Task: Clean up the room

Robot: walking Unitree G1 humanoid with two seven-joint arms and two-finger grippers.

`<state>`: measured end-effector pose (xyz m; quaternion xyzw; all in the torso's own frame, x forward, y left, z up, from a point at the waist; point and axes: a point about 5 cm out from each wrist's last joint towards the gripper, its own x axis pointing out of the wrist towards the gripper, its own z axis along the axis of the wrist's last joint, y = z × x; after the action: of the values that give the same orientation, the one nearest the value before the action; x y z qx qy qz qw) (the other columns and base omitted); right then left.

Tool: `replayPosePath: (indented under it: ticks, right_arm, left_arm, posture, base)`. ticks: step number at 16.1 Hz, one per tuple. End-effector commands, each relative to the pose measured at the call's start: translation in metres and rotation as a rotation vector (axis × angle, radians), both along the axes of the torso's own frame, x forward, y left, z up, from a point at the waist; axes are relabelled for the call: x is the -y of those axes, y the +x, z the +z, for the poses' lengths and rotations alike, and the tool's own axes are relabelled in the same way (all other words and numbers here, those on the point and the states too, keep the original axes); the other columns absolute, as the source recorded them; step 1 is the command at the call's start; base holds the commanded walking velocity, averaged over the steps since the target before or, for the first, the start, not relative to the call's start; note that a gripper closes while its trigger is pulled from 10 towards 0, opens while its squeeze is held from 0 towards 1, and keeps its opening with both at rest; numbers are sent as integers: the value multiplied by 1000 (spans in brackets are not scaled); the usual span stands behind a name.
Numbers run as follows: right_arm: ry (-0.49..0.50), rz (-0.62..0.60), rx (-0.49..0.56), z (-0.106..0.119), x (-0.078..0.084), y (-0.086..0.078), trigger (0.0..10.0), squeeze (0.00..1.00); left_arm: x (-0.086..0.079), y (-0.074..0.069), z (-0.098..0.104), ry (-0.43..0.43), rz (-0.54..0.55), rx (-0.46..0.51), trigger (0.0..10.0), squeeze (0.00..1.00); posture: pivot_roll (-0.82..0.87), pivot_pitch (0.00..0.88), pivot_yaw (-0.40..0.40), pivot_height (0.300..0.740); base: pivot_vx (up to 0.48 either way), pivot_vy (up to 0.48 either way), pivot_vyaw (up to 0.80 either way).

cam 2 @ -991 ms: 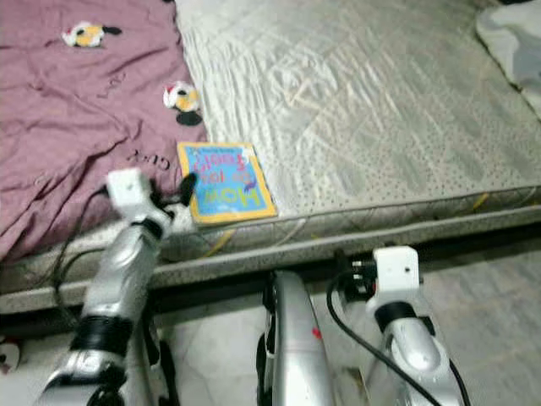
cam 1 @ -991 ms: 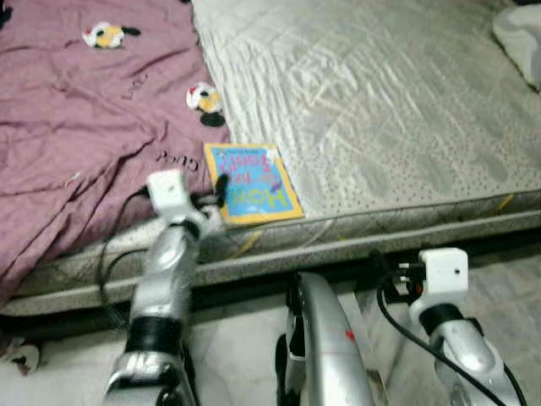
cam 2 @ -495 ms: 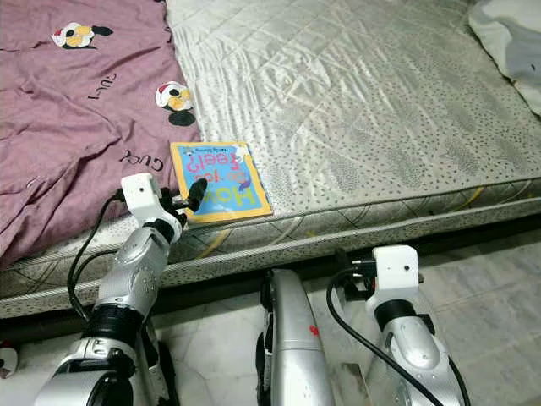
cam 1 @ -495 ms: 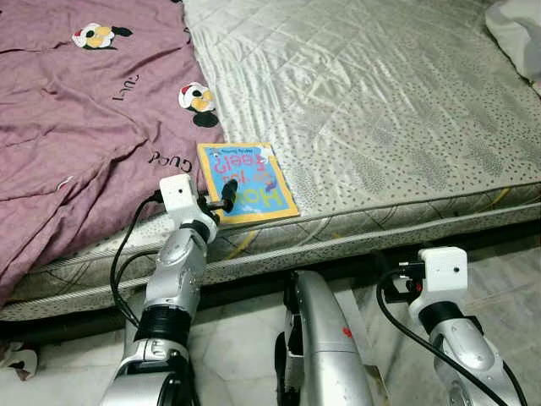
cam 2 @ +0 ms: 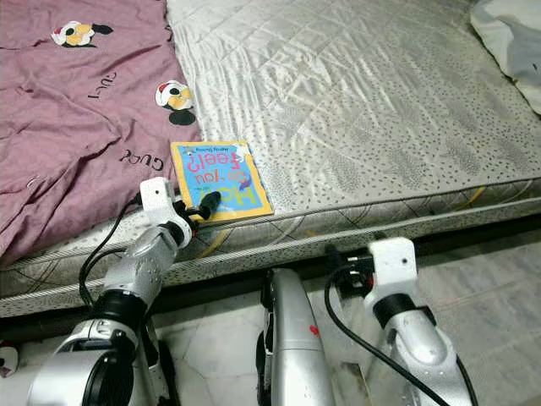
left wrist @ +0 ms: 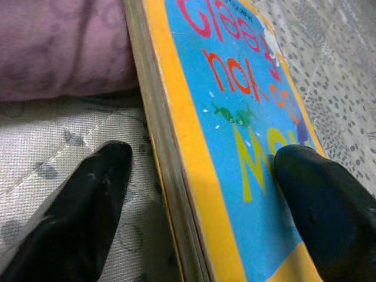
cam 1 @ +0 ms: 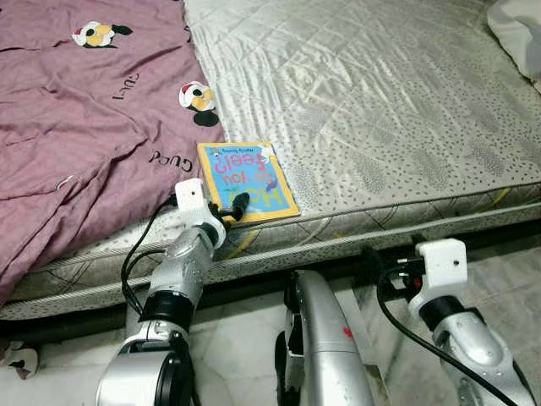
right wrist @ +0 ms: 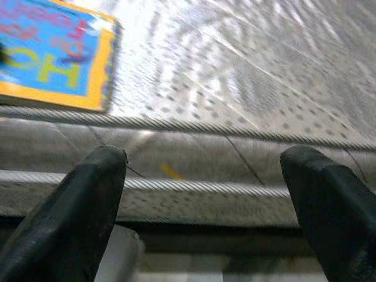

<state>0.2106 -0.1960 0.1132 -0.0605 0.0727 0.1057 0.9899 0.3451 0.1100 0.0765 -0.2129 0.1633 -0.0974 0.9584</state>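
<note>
Item 1: left claw [cam 1: 237, 205], lowered to the near edge of the bed. Fingers apart, straddling the near left corner of the book; in the left wrist view one finger [left wrist: 79, 220] rests on the quilted mattress just beside the book's spine, the other [left wrist: 329, 202] lies over the blue cover. Whether that finger presses the cover or only hovers on it is hard to tell.

Item 2: book [cam 1: 247, 181], thin, yellow border, blue cover with large coloured lettering (reads upside down from the robot's side). Lies flat at the near edge of the mattress, directly ahead of the left claw, its left edge just beside the blanket.

Item 3: blanket [cam 1: 80, 127], mauve, rumpled, printed with cartoon figures and lettering. Spread to the left of and beyond the left claw, draped down over the bed's edge.

Item 4: mattress [cam 1: 380, 110], pale quilted cover with speckled pattern, bare to the right of the left claw and ahead of the right claw.

Item 5: right claw [right wrist: 205, 217], held low in front of the mattress side, well apart from the book. Fingers wide apart, nothing between them.

Item 6: floor [cam 1: 499, 262], light tile, beneath both arms.
</note>
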Motion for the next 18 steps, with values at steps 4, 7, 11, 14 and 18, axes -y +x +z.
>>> replayPosePath:
  ticks: [4, 7, 11, 14, 18]
  right_arm:
    - [144, 212, -81, 11, -20, -9, 10000, 0]
    - [204, 327, -142, 14, -28, -16, 10000, 0]
    - [186, 258, -135, 13, -24, -13, 10000, 0]
    - [180, 234, -133, 14, -22, -11, 10000, 0]
    - [154, 202, -112, 14, -20, -6, 10000, 0]
  left_arm:
    - [1, 2, -1, -81, -15, -32, 0, 0]
    - [-5, 3, -3, -145, -3, -68, 0, 0]
    - [-6, 4, -2, -222, -12, -88, 0, 0]
    - [-4, 5, 3, -286, -17, -75, 0, 0]
    - [-3, 6, 6, -295, -32, -73, 0, 0]
  posture:
    - [-234, 192, -103, 518]
    - [-226, 188, -95, 518]
    - [-213, 183, -91, 518]
    - [-210, 181, -84, 518]
    - [-210, 182, -80, 518]
  base:
    - [0, 0, 0]
    - [0, 0, 0]
    - [0, 0, 0]
    - [0, 0, 0]
    - [0, 0, 0]
